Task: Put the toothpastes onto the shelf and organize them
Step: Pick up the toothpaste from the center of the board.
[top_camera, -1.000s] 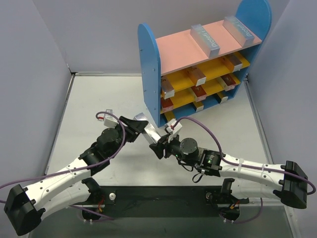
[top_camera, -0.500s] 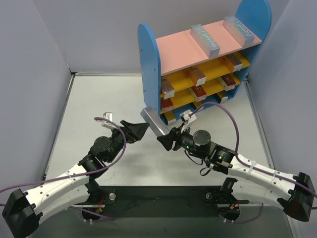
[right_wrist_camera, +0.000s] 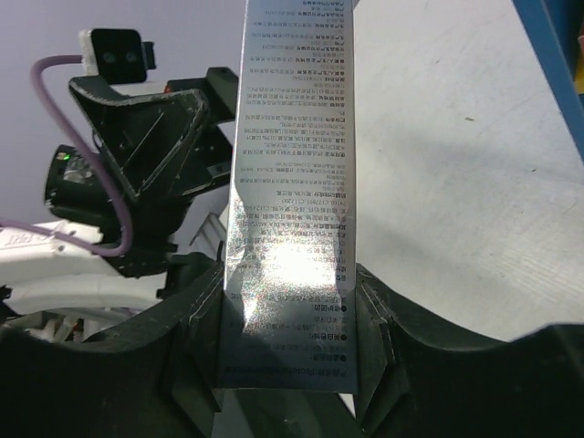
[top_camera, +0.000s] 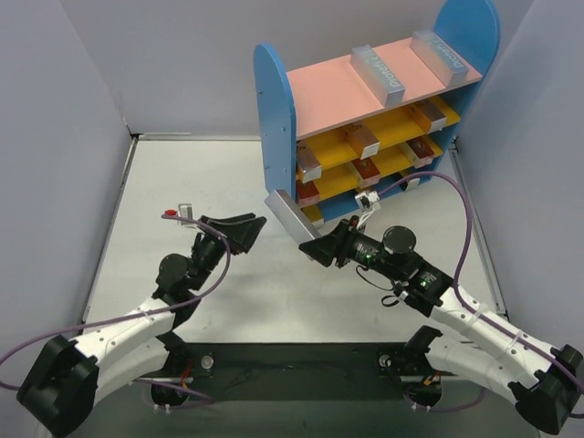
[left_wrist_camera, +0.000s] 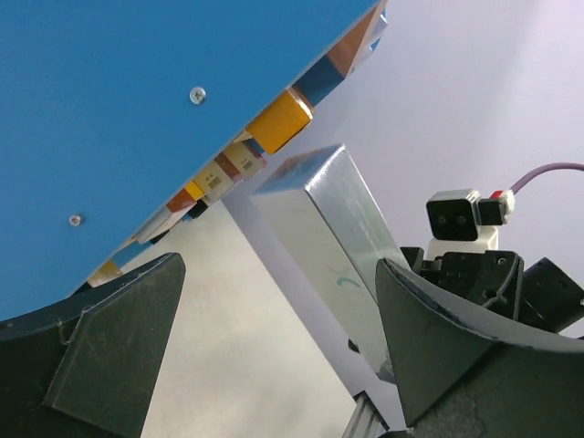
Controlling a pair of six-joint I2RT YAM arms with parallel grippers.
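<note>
A silver-grey toothpaste box (top_camera: 290,216) hangs above the table, and my right gripper (top_camera: 321,248) is shut on its lower end. It slants up towards the shelf's (top_camera: 274,119) blue left panel, close to the bottom tier. In the right wrist view the box (right_wrist_camera: 292,173) stands between the fingers of the right gripper (right_wrist_camera: 287,338). My left gripper (top_camera: 239,230) is open just left of the box and apart from it. The left wrist view shows the left gripper (left_wrist_camera: 283,365) empty, with the box (left_wrist_camera: 333,228) beyond its right finger (left_wrist_camera: 456,347). Two silver toothpastes (top_camera: 379,75) lie on the pink top board, and others (top_camera: 362,139) on the yellow boards.
The shelf stands at the back right, its blue side panel (left_wrist_camera: 137,109) filling the upper left of the left wrist view. Grey walls enclose the table (top_camera: 182,182) on three sides. A black base plate (top_camera: 292,370) runs along the near edge.
The left gripper opened, let go of the silver box and drew back to the left. The right gripper kept the box and carried it up and right, towards the shelf.
</note>
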